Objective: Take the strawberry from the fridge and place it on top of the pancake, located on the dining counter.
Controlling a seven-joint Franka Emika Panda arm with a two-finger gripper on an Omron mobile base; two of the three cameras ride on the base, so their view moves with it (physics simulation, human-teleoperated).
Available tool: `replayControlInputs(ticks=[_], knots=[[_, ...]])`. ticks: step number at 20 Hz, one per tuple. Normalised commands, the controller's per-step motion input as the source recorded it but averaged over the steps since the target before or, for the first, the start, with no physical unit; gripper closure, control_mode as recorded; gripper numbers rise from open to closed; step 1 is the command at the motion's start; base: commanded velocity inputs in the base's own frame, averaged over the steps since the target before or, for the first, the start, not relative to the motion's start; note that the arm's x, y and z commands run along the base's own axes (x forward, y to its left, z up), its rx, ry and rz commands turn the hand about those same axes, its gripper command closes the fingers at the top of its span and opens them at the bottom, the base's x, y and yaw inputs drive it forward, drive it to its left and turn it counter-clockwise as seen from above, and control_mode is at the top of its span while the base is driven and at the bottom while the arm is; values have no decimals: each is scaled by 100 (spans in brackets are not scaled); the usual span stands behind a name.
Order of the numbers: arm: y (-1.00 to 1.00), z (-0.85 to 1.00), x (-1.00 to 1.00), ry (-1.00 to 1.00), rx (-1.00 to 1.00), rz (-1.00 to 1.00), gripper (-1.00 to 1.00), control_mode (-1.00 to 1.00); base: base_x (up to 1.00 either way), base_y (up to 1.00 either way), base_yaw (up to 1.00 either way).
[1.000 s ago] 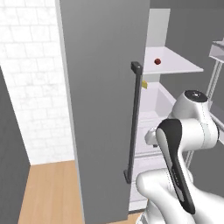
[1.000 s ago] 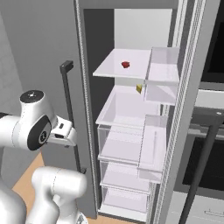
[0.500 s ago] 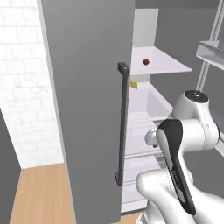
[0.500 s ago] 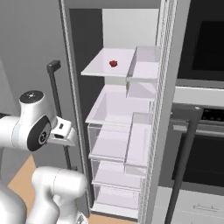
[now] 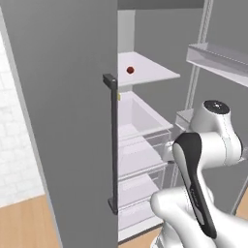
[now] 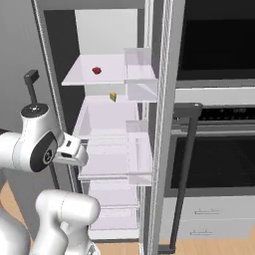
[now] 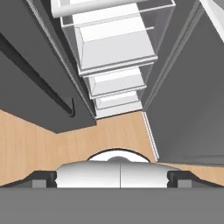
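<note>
1. No brand, label or writing can be read anywhere, neither on the fridge point(image 6: 99, 124) nor on the oven point(image 6: 219, 99).
2. The fridge stands open; its grey door point(image 5: 68, 121) with a long dark bar handle point(image 5: 113, 145) takes up the left of the left base view.
3. The strawberry point(image 6: 96, 70) lies alone on the top white shelf point(image 6: 84, 77), towards its middle (a small dark red dot in the left base view, at point(image 5: 130, 70)).
4. A small yellow piece point(image 6: 113, 96) sits one level lower, at the back edge of the drawer point(image 6: 102, 119) below that shelf.
5. Below come further white drawers and shelves, stacked down to the floor; the other door point(image 6: 162, 124), seen edge-on, carries clear bins point(image 6: 139, 74).
6. To the right of the fridge is a black-fronted oven with pale grey drawers point(image 6: 214, 219) under it.
7. The floor point(image 7: 43, 140) is light wood; a white brick wall point(image 5: 14, 145) shows to the left of the fridge door.
8. The hand point(image 6: 69, 152) is held low in front of the middle drawers, well below the strawberry and touching nothing; its camera looks down at the bottom drawers and the floor.
9. Its fingers are spread as wide apart as they go, with nothing between them.
</note>
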Motion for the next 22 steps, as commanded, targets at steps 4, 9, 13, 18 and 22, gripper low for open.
replayControlInputs(ticks=[4, 9, 13, 18, 22], knots=[[0, 0, 0, 0, 0, 0, -100, 100, 31, -27, -11], [0, 0, 0, 0, 0, 0, -100, 100, 28, -61, 0], [0, 0, 0, 0, 0, 0, -100, 100, 37, -26, 0], [0, 0, 0, 0, 0, 0, -100, 100, 54, 0, 0], [0, 0, 0, 0, 0, 0, -100, 100, 55, 0, 0]])
